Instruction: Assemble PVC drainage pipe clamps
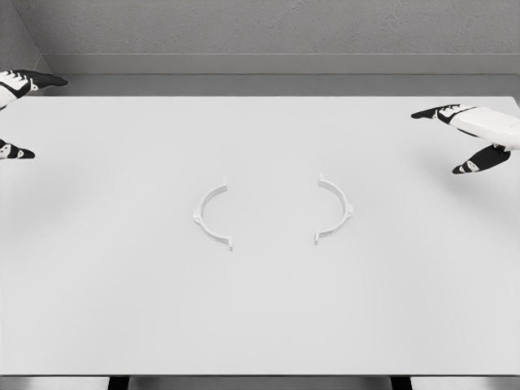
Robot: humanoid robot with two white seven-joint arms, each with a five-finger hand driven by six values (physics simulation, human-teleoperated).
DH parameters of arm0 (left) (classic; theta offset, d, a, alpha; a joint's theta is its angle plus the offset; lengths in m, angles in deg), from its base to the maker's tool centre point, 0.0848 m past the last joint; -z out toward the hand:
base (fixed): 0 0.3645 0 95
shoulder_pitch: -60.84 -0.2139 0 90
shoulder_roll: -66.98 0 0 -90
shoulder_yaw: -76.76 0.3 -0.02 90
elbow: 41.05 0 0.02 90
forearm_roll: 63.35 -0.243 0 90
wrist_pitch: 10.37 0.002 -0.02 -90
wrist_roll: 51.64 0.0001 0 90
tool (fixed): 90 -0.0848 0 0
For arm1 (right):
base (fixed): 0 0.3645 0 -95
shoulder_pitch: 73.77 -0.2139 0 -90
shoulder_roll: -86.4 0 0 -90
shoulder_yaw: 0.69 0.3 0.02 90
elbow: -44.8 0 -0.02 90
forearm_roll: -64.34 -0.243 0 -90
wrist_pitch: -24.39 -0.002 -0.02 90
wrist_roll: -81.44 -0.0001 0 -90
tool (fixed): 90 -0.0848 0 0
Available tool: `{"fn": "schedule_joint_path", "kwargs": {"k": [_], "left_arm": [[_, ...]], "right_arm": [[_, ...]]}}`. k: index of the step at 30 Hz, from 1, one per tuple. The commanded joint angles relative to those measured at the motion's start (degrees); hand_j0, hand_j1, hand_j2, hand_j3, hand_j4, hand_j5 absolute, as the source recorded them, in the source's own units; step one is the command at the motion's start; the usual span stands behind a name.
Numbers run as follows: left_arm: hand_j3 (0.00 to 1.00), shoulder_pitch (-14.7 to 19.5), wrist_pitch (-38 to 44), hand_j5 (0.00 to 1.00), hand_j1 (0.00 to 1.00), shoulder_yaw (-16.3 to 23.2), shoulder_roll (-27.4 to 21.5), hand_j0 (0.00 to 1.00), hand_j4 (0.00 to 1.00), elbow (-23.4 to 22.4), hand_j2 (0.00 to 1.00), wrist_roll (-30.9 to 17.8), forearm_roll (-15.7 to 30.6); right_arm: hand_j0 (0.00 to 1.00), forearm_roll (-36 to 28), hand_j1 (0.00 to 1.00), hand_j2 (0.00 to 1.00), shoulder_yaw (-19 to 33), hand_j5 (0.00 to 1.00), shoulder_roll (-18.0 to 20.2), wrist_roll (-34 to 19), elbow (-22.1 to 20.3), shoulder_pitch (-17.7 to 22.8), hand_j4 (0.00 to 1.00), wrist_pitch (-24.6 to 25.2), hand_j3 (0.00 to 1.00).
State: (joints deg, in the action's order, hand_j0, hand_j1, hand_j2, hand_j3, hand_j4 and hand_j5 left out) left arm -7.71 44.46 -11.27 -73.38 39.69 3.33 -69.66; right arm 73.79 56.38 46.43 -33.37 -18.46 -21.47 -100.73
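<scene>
Two white semicircular plastic clamp halves — left half (211,214), right half (335,209) — lie mid-frame on the white table (260,317), openings facing for mating; left hand (16,85) and right hand (479,130) at the frame edges, fingers spread, empty.

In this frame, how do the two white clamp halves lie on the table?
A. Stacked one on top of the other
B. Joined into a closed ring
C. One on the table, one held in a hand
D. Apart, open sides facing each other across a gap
D: the left clamp half and the right clamp half lie flat on the table with bare surface between them, their curves bulging outward.
</scene>
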Motion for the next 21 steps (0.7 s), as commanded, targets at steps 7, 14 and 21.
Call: {"fn": "schedule_joint_path", "kwargs": {"k": [7,14,21], "left_arm": [[1.00,1.23,0.17,1.00,1.00,0.13,0.79,1.00,1.00,-0.06,1.00,0.03,-0.20],[1.00,7.29,0.17,1.00,1.00,10.59,10.54,1.00,1.00,-0.76,1.00,0.03,-8.46],[1.00,7.12,0.17,1.00,1.00,9.89,18.37,1.00,1.00,-4.10,1.00,0.03,-14.61]], "right_arm": [[1.00,-0.31,1.00,1.00,-0.29,1.00,-3.01,0.20,3.23,-0.35,1.00,0.12,1.00],[1.00,-0.04,1.00,1.00,-0.56,1.00,-6.79,-0.24,4.46,-0.35,1.00,0.12,1.00],[1.00,1.71,1.00,1.00,-0.56,1.00,-10.39,-0.24,4.46,-0.44,1.00,0.12,1.00]]}}
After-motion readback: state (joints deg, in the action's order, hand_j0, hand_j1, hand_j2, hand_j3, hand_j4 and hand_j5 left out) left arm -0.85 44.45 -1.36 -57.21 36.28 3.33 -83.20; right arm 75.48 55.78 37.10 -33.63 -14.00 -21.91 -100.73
